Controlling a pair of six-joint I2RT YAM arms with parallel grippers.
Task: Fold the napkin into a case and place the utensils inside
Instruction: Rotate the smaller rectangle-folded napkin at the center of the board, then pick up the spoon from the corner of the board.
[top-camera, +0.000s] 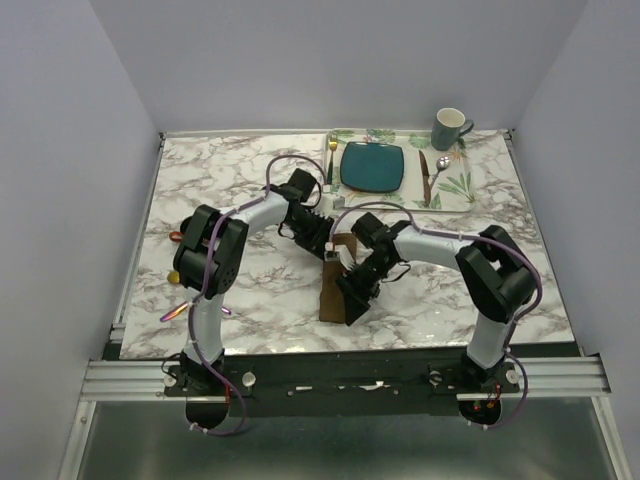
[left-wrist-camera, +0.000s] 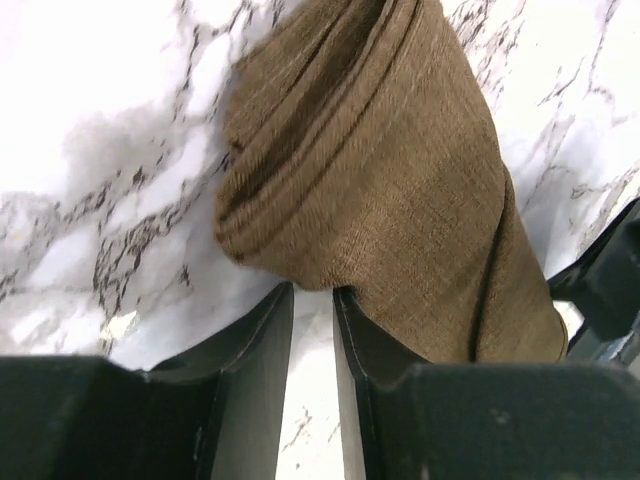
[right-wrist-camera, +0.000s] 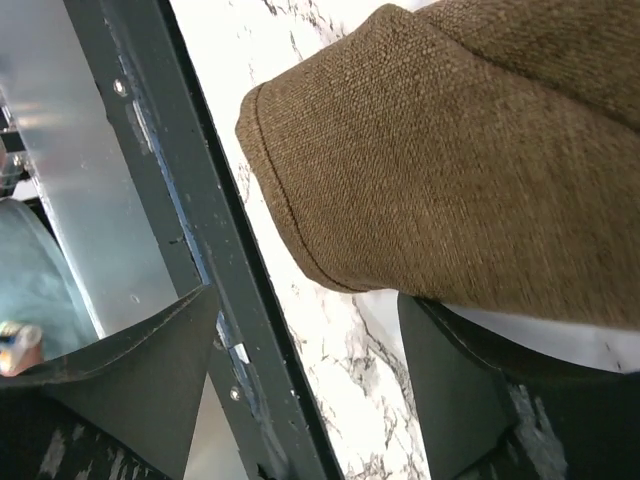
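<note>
Near the front middle of the table (top-camera: 250, 300), the napkin (top-camera: 330, 302) lies folded into a narrow brown strip running from front to back, with one arm working at each end. That placement looks deliberate: with a tool at both ends, the cloth can be pinned at one end while the other is turned over to form the case.

The left gripper (left-wrist-camera: 312, 292) sits at the far end with its fingers barely parted. Only a thin slit of marble shows between them and no cloth is in it. The napkin bunches just ahead of this gripper and runs down alongside one of its fingers.

The right gripper (right-wrist-camera: 308, 300) is spread wide and holds nothing. One finger (right-wrist-camera: 470, 400) is right at the rolled hem, though I cannot tell whether it has slipped under it.

The utensils (top-camera: 173, 276) wait at the left edge of the table, well apart from the cloth, probably kept clear of the folding. The case does not look finished.
</note>
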